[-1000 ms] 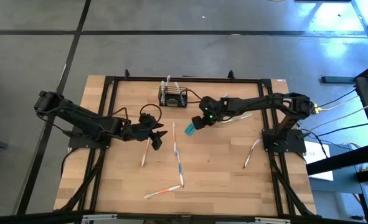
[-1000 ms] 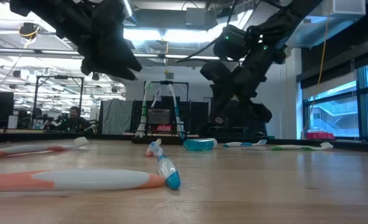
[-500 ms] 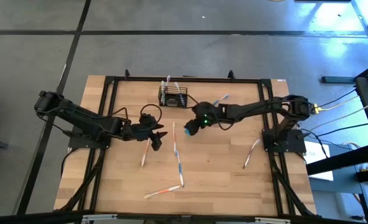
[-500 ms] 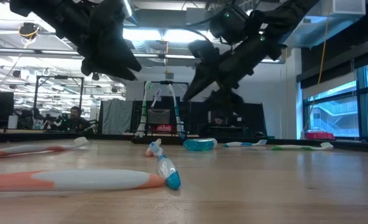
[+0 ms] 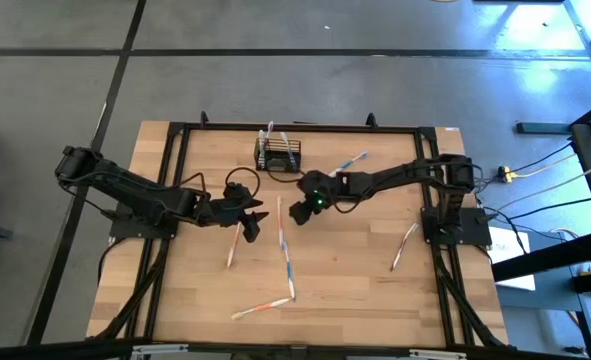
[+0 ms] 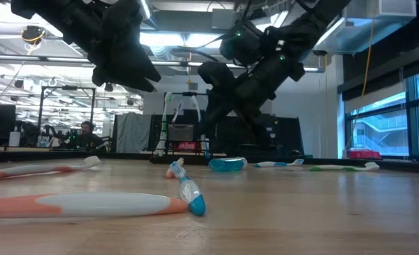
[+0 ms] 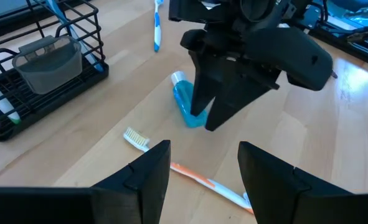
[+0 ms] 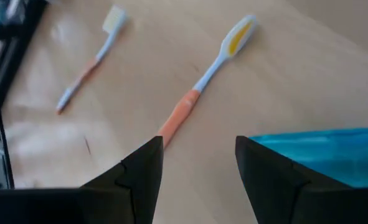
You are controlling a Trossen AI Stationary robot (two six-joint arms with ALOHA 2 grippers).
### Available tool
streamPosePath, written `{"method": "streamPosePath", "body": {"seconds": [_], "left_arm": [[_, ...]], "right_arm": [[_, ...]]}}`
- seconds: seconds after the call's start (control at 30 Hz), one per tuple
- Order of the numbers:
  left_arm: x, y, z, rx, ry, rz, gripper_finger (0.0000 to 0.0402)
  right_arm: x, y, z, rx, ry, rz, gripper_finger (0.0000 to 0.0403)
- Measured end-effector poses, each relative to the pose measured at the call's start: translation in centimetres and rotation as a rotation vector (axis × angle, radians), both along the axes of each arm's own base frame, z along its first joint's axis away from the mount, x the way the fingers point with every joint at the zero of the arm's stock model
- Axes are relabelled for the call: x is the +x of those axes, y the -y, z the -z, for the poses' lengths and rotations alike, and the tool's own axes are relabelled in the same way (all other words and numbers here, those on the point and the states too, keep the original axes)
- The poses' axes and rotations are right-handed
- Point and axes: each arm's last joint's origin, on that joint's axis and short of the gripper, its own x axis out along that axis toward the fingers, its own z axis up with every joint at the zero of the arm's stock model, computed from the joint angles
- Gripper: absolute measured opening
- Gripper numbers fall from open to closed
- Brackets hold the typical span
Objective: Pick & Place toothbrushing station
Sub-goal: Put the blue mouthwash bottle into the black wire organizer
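Right gripper (image 7: pixel 203 121), fingers apart, hovers above teal tube (image 7: pixel 187 107) near wire basket (image 5: pixel 277 155); left gripper (image 5: pixel 259 220) waits, fingers apart; approach step, next likely descend and close.

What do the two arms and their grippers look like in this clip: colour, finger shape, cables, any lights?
Both arms are black, jointed segments with loose black cables looping alongside. The left gripper and right gripper each have two flat, tapering dark fingers. A small green light glows near the right arm's wrist.
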Motion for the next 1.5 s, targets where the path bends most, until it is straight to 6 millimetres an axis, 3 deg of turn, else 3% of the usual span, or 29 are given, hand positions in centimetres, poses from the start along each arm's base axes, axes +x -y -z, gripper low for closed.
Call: {"method": "streamPosePath", "body": {"seconds": [0.53, 1.0, 1.17, 1.33, 1.43, 1.5], "left_arm": [[0.0, 0.0, 0.0, 0.001, 0.0, -0.001, 0.0184], [0.0, 0.0, 0.0, 0.001, -0.001, -0.001, 0.0185], [0.0, 0.0, 0.0, 0.003, -0.001, -0.002, 0.0185], [0.0, 0.0, 0.0, 0.009, -0.004, -0.003, 0.0185], [0.0, 0.0, 0.0, 0.022, -0.009, 0.004, 0.0184], [0.0, 0.0, 0.0, 0.026, -0.01, 0.007, 0.0185]], "right_arm": [[-0.5, -0.7, 0.3, -0.11, -0.147, -0.003, 0.0204], [-1.4, -1.3, 0.9, -0.031, -0.242, -0.096, 0.0204], [-1.7, -1.1, -0.8, -0.075, -0.196, -0.138, 0.0198], [-2.6, 0.4, -3.4, -0.191, -0.13, -0.235, 0.0185], [-3.0, 1.8, -4.4, -0.348, -0.105, -0.306, 0.0179], [-3.2, 2.5, -4.6, -0.504, -0.099, -0.442, 0.0176]]}}
